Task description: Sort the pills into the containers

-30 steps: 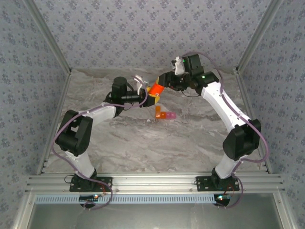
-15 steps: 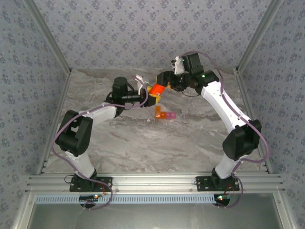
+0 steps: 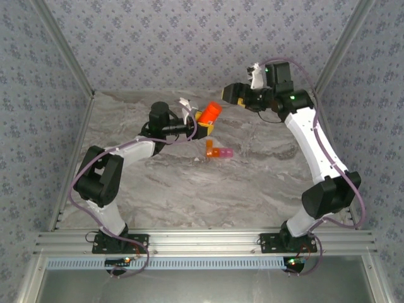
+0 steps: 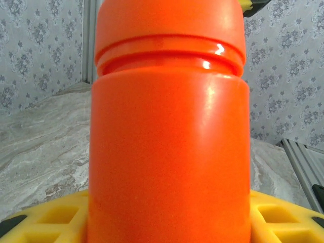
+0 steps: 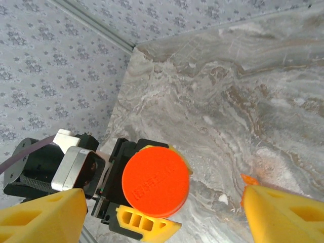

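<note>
My left gripper [image 3: 203, 124] is shut on a round orange bottle [image 3: 208, 113], held above the table at the back centre. In the left wrist view the bottle [image 4: 169, 147] stands capped between yellow fingers [image 4: 45, 217]. My right gripper [image 3: 231, 93] hangs open up and right of the bottle, with nothing in it. From the right wrist I look down on the bottle's cap [image 5: 156, 188] between wide-apart fingers [image 5: 43, 220]. The containers [image 3: 218, 151], an orange and a pink cell, lie on the table below. The pills are out of view.
The marble table [image 3: 189, 189] is walled by patterned panels at the back and sides. A small white speck [image 5: 223, 199] lies on the marble near the orange cell's corner [image 5: 248, 179]; I cannot tell what it is.
My right gripper has opened, let go of the bottle's cap and drawn back up and to the right. The left gripper still holds the bottle, tipped about as before.
</note>
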Available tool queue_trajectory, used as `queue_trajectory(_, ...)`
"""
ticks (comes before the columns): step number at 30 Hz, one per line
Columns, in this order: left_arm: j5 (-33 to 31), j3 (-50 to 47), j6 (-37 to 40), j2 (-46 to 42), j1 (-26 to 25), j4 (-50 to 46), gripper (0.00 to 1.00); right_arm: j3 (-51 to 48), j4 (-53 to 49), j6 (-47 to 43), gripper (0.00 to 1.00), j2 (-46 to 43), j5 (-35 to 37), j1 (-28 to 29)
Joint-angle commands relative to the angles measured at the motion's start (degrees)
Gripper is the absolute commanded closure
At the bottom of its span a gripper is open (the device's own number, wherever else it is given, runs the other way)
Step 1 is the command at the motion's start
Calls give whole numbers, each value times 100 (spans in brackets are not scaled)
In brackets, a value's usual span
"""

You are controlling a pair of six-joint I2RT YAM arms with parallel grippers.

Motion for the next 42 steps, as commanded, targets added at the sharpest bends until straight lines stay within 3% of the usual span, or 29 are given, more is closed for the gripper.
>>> queue_trajectory(1, 50, -44, 78, -274, -21, 513, 100, -106, 237, -587, 17, -173, -611, -162)
queue_trajectory(5, 187, -113, 95, -266, -30, 716, 100, 109, -160, -1747, 16, -111, -1002, -160)
queue_trajectory(9, 255, -216, 86, -216, -82, 1010, 100, 324, -541, -2209, 16, 68, -1059, -168)
queue_trajectory(29, -464, -749, -714, 546, -493, 3382, 100, 159, -495, -2178, 15, 19, -704, -104)
queue_trajectory(42, -904, -737, -1102, 761, -833, 3729, 100, 454, -1174, -2364, 15, 14, -307, -44)
